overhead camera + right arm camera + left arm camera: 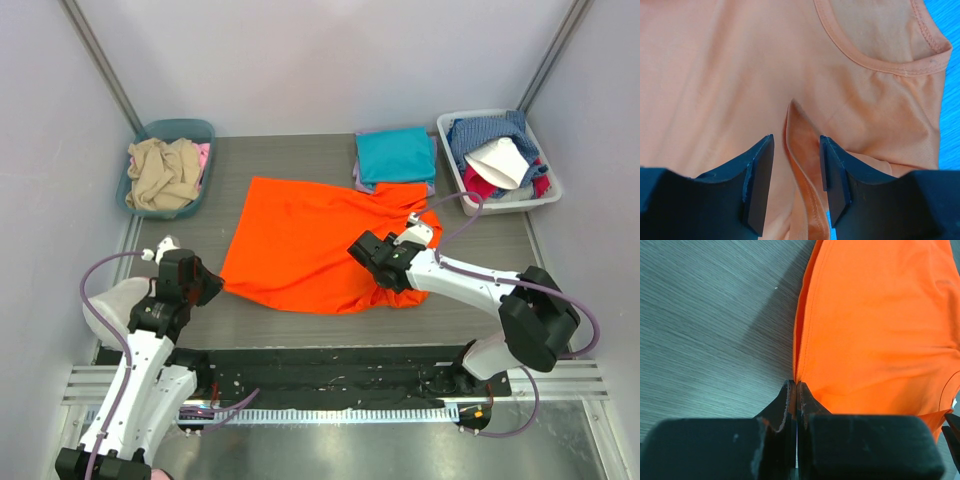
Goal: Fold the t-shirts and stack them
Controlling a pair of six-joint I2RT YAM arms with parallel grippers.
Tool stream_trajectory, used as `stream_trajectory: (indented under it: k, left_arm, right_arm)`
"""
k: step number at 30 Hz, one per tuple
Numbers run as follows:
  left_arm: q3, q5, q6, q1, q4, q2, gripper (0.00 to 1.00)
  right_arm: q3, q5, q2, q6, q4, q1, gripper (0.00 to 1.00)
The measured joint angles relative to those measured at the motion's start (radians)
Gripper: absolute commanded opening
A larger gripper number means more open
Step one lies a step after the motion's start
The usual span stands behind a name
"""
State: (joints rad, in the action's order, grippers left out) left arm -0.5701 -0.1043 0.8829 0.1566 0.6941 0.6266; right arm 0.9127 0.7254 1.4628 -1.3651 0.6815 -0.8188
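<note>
On the table (300,330), orange shirt (300,240) lies crosswise: left gripper (796,384) pinches its left corner, right gripper (796,142) gapes over a collar-end fold.

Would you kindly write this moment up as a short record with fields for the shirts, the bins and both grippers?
orange t-shirt: unfolded, spread loosely mid-table
teal t-shirt: folded, at the far edge beside the orange t-shirt
left gripper: jaws shut on the orange t-shirt's near-left hem
right gripper: jaws apart, straddling a raised fold of the orange t-shirt
teal bin: far left, holds beige cloth
white bin: far right, holds mixed clothes
</note>
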Motion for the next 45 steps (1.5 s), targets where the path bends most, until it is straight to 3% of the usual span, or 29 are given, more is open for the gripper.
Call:
stream_trajectory:
  k: [37,45]
  left_arm:
    - [0.0,0.0,0.0,0.0,0.004,-0.014,0.0]
    - [0.0,0.0,0.0,0.0,0.004,-0.014,0.0]
  right_arm:
    - [0.026,-0.021,0.023,0.004,-0.023,-0.018,0.45]
    - [0.013,-0.024,0.032,0.0,-0.035,-0.018,0.39]
